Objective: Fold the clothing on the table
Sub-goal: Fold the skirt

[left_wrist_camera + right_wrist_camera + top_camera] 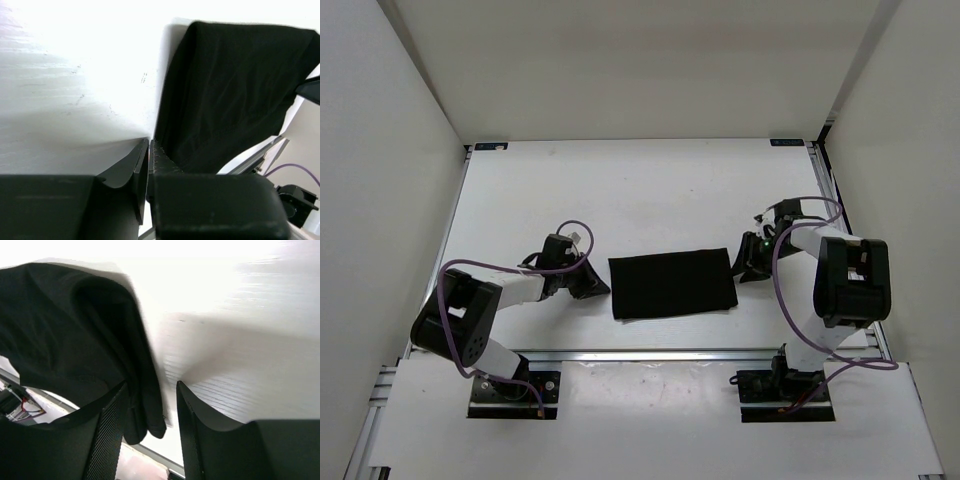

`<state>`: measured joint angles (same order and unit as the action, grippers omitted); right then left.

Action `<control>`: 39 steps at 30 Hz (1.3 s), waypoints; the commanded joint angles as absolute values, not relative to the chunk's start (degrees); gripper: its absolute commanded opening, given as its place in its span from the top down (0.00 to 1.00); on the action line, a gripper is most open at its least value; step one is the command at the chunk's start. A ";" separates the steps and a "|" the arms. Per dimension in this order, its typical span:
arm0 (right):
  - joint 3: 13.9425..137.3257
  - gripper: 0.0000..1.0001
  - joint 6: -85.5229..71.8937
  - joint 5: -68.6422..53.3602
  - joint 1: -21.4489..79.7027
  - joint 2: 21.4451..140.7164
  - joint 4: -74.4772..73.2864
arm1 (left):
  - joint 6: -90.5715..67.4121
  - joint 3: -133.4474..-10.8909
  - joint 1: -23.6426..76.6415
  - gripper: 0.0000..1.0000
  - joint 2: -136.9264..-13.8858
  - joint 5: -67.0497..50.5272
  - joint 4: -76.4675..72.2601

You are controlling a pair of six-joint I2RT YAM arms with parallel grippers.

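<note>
The clothing lies flat on the table. At its left edge the left gripper shows a mere slit; whether it grips, I cannot tell. At its right edge the right gripper stands open astride loose hem. 1 snagged side could skew the fold.

Left arm and right arm were the same build: white links, chunky black joint housings. A purple cable looped along each. Black base plates. Small green light at the right wrist. Right gripper fingers were black; inner pads looked mesh-textured, but the view was blurry.
</note>
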<state>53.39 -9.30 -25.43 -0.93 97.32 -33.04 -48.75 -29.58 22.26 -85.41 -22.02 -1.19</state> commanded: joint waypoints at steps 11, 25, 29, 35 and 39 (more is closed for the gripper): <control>47.56 0.90 -12.91 -43.40 -1.75 102.39 -20.49 | -50.80 -26.90 22.59 0.81 -82.97 -21.18 -3.69; 53.43 1.00 -10.20 -22.78 -2.29 90.45 -36.99 | -52.65 -29.79 31.37 0.80 -90.25 -21.97 -7.21; 58.35 0.99 -12.13 -22.67 2.98 84.56 -38.23 | -52.29 -33.04 32.70 0.80 -92.81 -23.02 -6.86; 62.75 1.00 -17.13 -30.83 14.14 84.99 -35.43 | -52.65 -35.07 33.40 0.80 -95.01 -23.73 -6.68; 65.38 1.00 -20.21 -36.02 20.63 90.33 -31.82 | -52.82 -35.59 33.22 0.80 -95.53 -23.82 -6.85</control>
